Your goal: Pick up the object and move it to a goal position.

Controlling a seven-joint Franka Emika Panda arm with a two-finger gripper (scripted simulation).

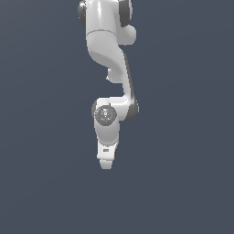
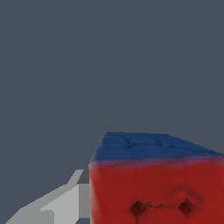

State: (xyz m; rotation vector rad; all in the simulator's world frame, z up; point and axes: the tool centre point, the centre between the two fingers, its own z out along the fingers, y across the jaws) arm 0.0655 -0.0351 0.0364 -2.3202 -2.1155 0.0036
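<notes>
- End effector [image 1: 106, 163]: seen in the exterior view as the pale tip at the lower end of the arm, pointing downward. Its fingers cannot be told apart there. In the wrist view one light grey finger [image 2: 65, 201] shows, lying directly against the side of the cube. How wide the end effector is open cannot be read from either view, and the opposite finger is out of frame.
- Cube [image 2: 153, 183]: fills the lower corner of the wrist view, very close to the camera. A red face with two dark dots joined by a thin dark line is turned toward the lens; a blue face adjoins it beyond. It is not visible in the exterior view, where the arm's own body would cover it.
- Hold: the finger touching the cube and the cube's closeness to the wrist camera suggest it sits between the fingers. Whether it is firmly clamped cannot be confirmed.
- Surface [image 1: 41, 183]: uniform dark grey-blue in both views, with no edge or shadow to show whether the cube rests on it or is raised.
- Goal position: no marker appears in either view.
- Progress, as judged: approach complete and a grasp likely made or under way. Carrying the cube to the goal remains outstanding.
</notes>
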